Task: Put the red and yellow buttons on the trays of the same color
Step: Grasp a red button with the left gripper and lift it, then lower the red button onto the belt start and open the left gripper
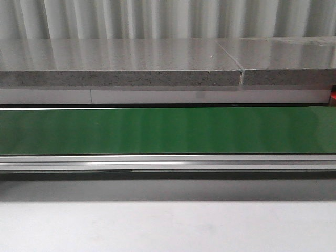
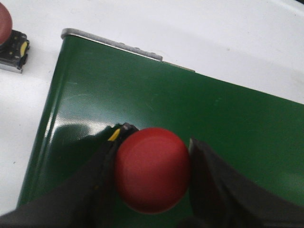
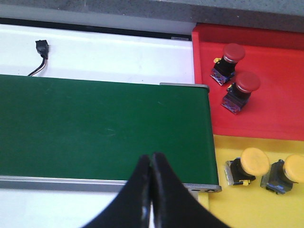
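Left end effector [image 2: 152,178] clamps 1 red button [image 2: 152,176] over the green belt [image 2: 237,128]; right end effector [image 3: 151,164] hangs clenched, empty.

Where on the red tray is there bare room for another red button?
The red tray is bare along its far wall and across the side away from the belt. Near the belt it is crowded: two red buttons lie there. The left jaws hold another red button.

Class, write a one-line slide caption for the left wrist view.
Left gripper clamps a red button above the green conveyor belt, with a second red button lying off the belt's end.
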